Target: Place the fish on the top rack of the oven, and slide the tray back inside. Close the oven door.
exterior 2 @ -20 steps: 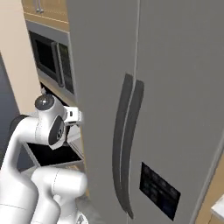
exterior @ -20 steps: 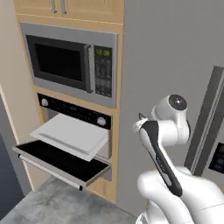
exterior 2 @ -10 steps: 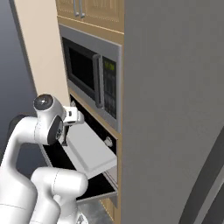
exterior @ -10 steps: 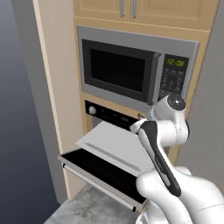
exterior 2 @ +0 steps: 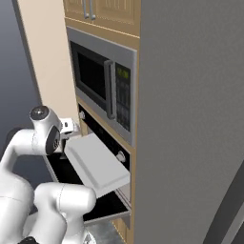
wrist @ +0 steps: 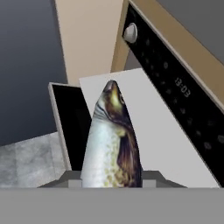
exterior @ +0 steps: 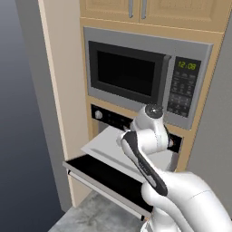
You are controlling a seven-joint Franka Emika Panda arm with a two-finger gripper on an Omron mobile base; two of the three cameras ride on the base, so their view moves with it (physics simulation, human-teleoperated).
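Observation:
A silvery, dark-backed fish (wrist: 111, 140) is held in my gripper (wrist: 111, 178), which is shut on its tail end; its head points away toward the oven. The fish hangs over the near edge of the pale tray (wrist: 162, 131), which is pulled out of the oven (exterior: 111, 118) above the open, level black glass door (exterior: 102, 176). From the right base view my hand (exterior 2: 70, 127) sits at the left corner of the tray (exterior 2: 95, 162), above the oven door (exterior 2: 102, 205). My fingertips show on either side of the fish.
The microwave (exterior: 131, 77) with green digits sits right above the oven. A tall grey fridge side (exterior 2: 190, 119) stands to the right. A beige panel (exterior: 63, 90) flanks the left, with grey floor (exterior: 90, 213) below the door.
The whole picture has shifted: the base has driven left and closer, so the oven and microwave now sit in front. The arm has moved left with the fish.

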